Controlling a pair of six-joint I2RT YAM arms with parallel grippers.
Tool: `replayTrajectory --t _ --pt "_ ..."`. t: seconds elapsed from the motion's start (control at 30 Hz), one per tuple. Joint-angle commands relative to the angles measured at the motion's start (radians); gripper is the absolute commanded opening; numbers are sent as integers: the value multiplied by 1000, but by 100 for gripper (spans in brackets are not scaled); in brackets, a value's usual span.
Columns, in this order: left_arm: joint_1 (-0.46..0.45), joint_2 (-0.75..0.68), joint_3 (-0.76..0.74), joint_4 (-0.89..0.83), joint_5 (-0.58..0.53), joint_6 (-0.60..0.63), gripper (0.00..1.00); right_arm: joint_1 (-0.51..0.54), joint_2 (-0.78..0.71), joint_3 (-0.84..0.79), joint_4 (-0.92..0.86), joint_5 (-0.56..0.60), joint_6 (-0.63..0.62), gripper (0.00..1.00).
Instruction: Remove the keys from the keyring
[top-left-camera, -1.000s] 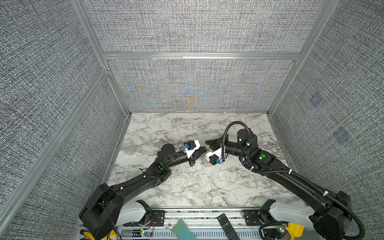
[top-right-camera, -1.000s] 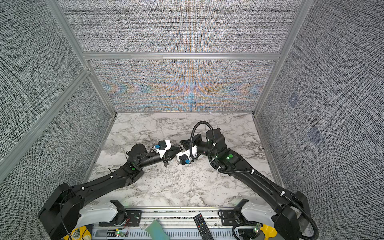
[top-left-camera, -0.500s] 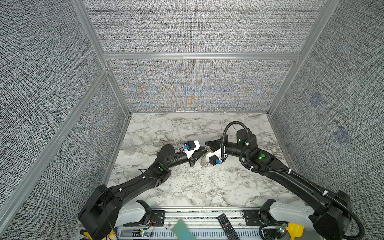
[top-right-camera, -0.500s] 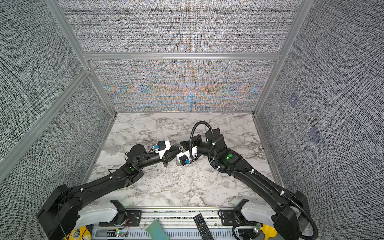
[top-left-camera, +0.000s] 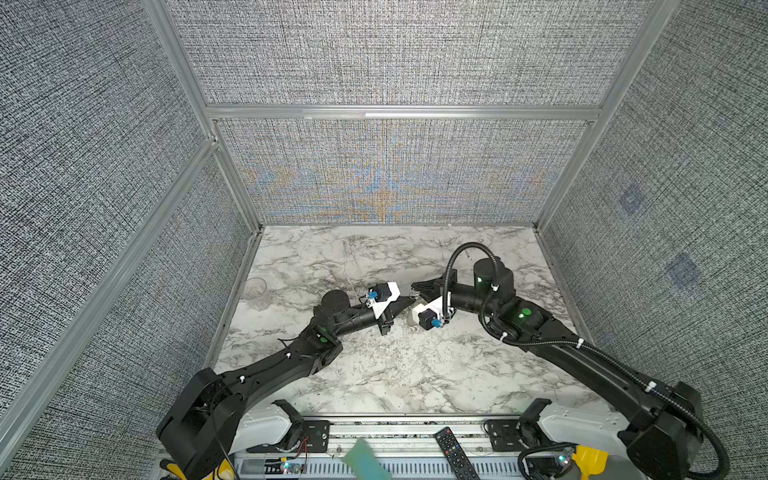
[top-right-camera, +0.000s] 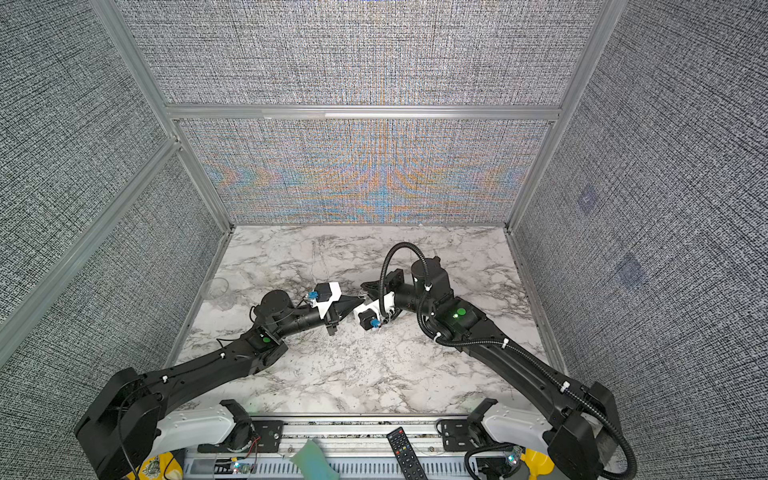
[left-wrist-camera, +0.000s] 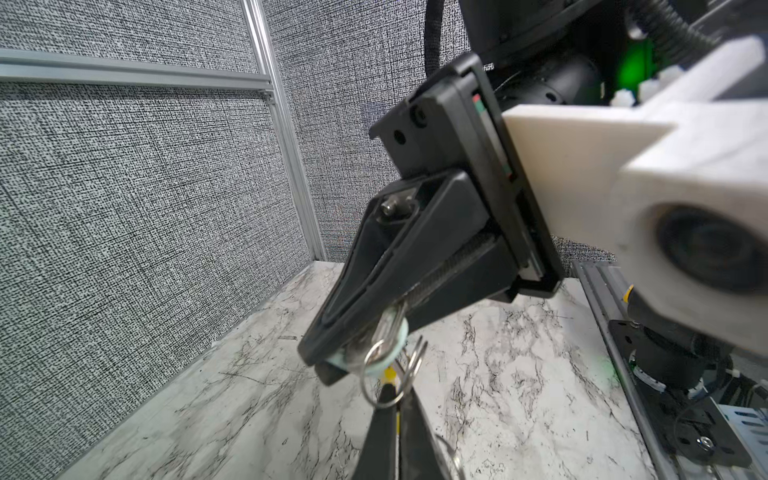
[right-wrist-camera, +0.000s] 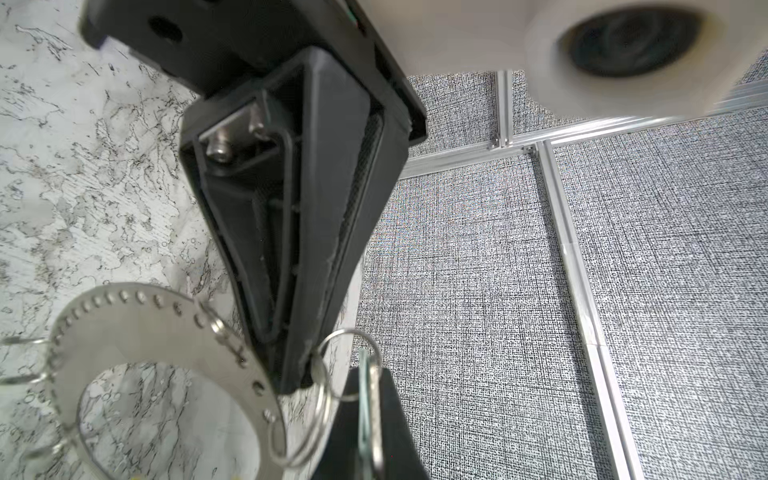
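Mint key (left-wrist-camera: 400, 334) being freed
Right gripper (left-wrist-camera: 326, 360) is pinching it, left gripper (right-wrist-camera: 289, 370) clamping keyring (right-wrist-camera: 137, 328); twisting pull needed next.

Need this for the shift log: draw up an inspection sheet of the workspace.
Surface: marble table, no spills seen.
Job's things: keyring between the two pincers; mint key seemingly not yet off it; blue key not seen.
Clutter: cup at the table's left edge; remote and green item on the front rail.
Grippers: left pincer shut on keyring; right pincer shut on mint key.
Cables: black hose loops over the right arm; thin wires at the left base.
Surroundings: grey fabric walls in aluminium framing.
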Motion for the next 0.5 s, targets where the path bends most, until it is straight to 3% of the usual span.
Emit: replayTrajectory --t 0.0,0.47 --pt "-1 0 3 19 0 1 5 -1 0 3 51 0 38 0" --pt "0 -19 11 -71 0 39 0 -15 -21 1 87 43 131 0"
